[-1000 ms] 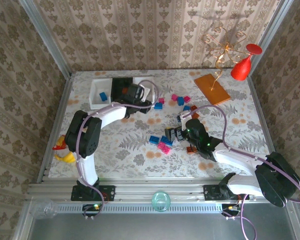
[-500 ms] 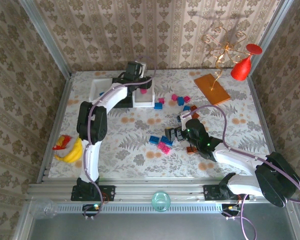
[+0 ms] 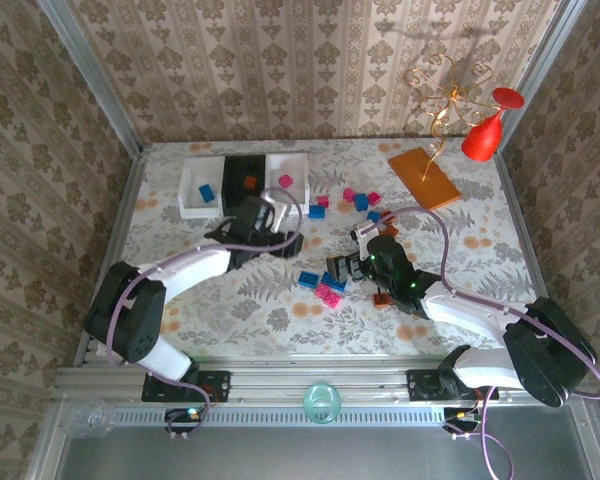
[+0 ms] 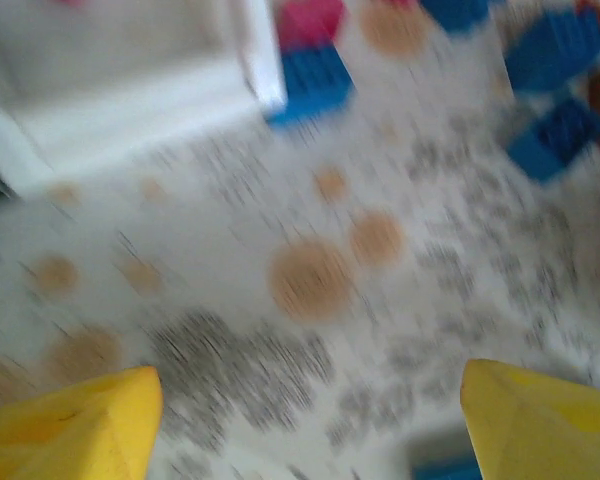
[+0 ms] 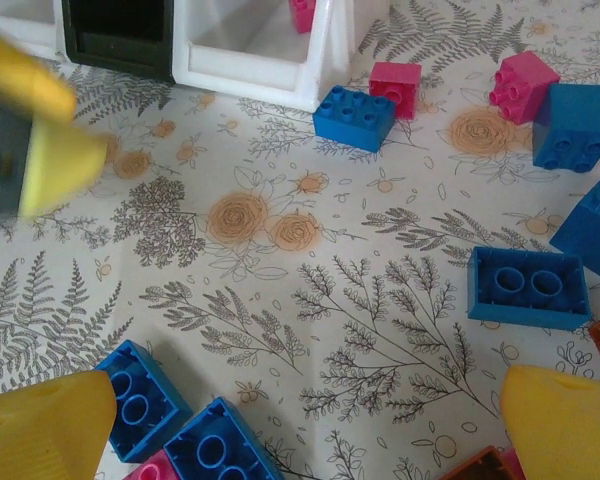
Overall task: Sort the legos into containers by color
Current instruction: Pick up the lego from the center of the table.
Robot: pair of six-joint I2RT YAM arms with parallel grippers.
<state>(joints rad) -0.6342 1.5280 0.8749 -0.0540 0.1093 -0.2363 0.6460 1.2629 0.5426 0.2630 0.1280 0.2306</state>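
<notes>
Three containers stand in a row at the back left. The left white tray (image 3: 193,178) holds a blue lego (image 3: 207,193), the black tray (image 3: 242,166) an orange-brown one (image 3: 250,182), and the right white tray (image 3: 298,170) a pink one (image 3: 285,181). Loose blue, pink and orange-brown legos lie mid-table, among them a blue brick (image 3: 317,211) and a pink one (image 3: 328,295). My left gripper (image 3: 283,238) hovers just in front of the trays, open and empty; its view is blurred, with yellow fingertips (image 4: 70,425) wide apart. My right gripper (image 5: 305,425) is open over bare cloth, beside two blue bricks (image 5: 140,400).
An orange-brown flat board (image 3: 423,178) lies at the back right beside a red glass (image 3: 485,135) and a gold wire ornament (image 3: 442,95). Metal rails border the table. In the right wrist view, the left gripper's yellow finger (image 5: 40,130) hangs near the black tray (image 5: 115,35).
My left arm swung from the black tray over the right white tray, then pulled back toward the table's middle while its jaws opened. A pink brick now lies in that tray. The right arm barely moved.
</notes>
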